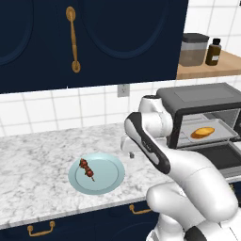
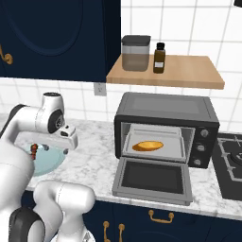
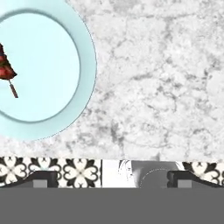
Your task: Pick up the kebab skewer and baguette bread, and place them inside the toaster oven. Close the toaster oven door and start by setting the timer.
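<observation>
gripper (image 3: 111, 177) released, over bare marble counter (image 3: 166, 87); kebab skewer (image 1: 87, 168) on plate (image 1: 109, 181) at its 9 o'clock | baguette bread (image 2: 148, 145) inside toaster oven (image 2: 165, 111); toaster oven door (image 2: 152, 178) down

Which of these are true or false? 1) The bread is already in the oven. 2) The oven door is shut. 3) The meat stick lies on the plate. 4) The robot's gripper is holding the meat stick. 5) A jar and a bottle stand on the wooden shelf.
1) True: the baguette bread lies on the tray rack inside the toaster oven.
2) False: the toaster oven door hangs folded down, open.
3) True: the kebab skewer lies on the light blue plate.
4) False: the gripper is over the marble counter beside the plate, with nothing between its tips.
5) True: a grey-lidded canister and a dark bottle stand on the wooden shelf.
</observation>
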